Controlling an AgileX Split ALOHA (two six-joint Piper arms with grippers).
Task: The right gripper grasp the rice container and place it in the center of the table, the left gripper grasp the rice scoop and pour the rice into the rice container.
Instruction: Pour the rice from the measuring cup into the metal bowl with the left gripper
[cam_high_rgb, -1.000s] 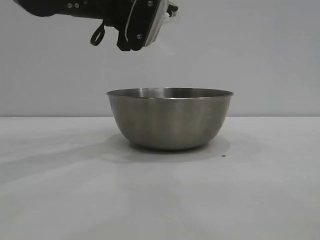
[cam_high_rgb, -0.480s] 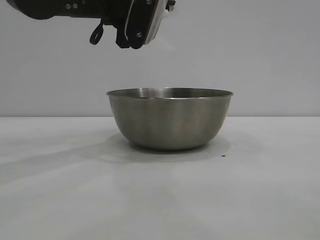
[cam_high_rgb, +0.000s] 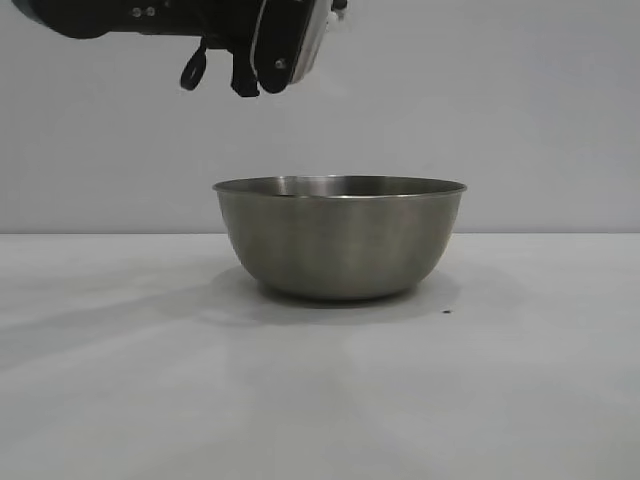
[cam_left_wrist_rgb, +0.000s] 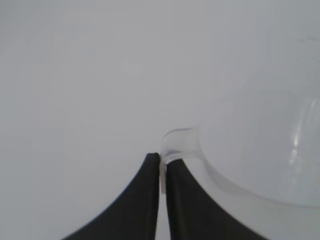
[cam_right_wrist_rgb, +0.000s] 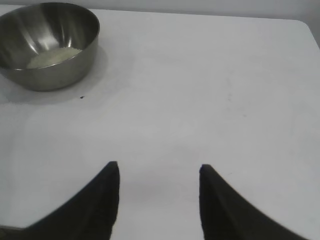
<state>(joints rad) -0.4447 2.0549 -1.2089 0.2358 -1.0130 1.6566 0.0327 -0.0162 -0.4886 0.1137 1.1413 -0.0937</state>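
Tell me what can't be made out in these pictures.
- Exterior view: the rice container's wall hides its inside; the left gripper is cut off by the top edge.
- Left wrist view: the rice scoop runs past the edge.
- Right wrist view: the right gripper shows only its fingers.

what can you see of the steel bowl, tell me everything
The bowl is a large round one of brushed steel with a thin rim, curved sides and a narrower base. It stands upright on the white table, casting a soft shadow. The right wrist view shows a low whitish heap of rice on its bottom. Nothing grips or touches it: the left claw, shut on a clear plastic cup's handle, hangs above its left rim, and the open right claw is well away.
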